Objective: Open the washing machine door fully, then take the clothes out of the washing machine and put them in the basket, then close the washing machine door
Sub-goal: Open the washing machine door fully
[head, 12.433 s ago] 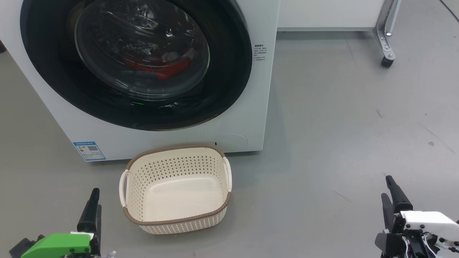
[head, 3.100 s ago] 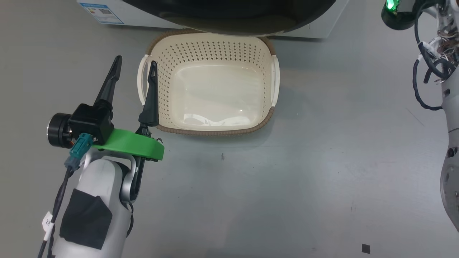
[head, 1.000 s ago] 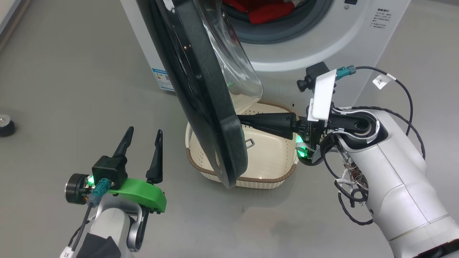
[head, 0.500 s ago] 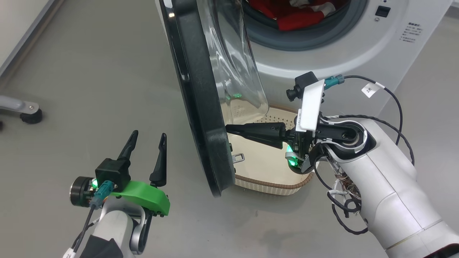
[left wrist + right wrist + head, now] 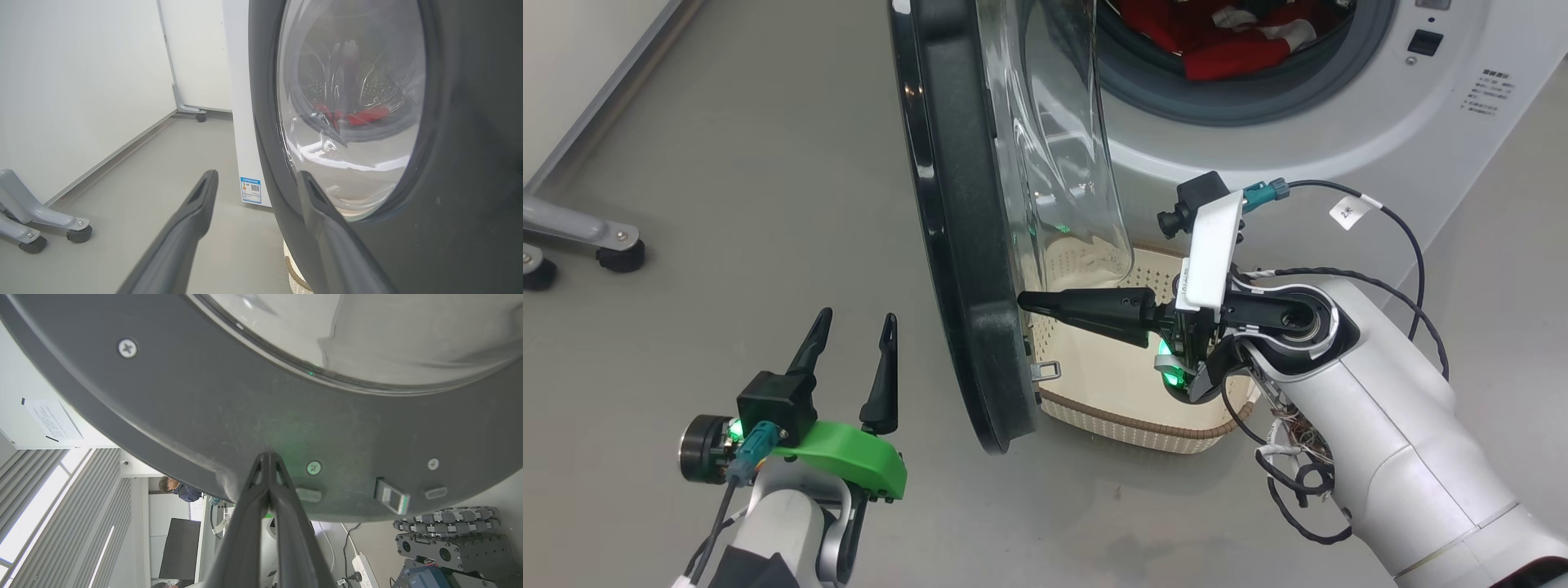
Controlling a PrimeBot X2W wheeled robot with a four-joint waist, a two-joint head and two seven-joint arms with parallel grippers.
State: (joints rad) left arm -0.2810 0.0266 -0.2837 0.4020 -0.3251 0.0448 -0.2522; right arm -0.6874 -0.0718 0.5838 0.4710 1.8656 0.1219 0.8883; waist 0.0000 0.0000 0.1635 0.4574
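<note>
At the far left a grey wheeled frame leg (image 5: 580,233) is resting on the grey floor (image 5: 727,163). Nearer, at the lower left, the left jaws are standing wide apart above bare floor and holding nothing. Their two dark fingers (image 5: 809,343) are pointing toward the washing machine door (image 5: 964,245), near its outer face but not touching it. In the left wrist view a small blue sticker (image 5: 250,190) is showing low on the white cabinet behind the door's edge. The door is standing swung out from the washing machine (image 5: 1339,163), almost edge-on in the head view, with its glass bowl (image 5: 1054,163) bulging to the right. Under the door's lower edge the basket (image 5: 1127,425) is sitting on the floor, right in front of the machine. Above the basket the right jaws are pressed together on nothing, reaching leftward with their tips meeting the door's dark inner rim, just above a small metal latch (image 5: 1045,371). Farther right, the red clothes (image 5: 1225,41) are lying inside the drum, behind the grey rubber ring (image 5: 1258,94)
</note>
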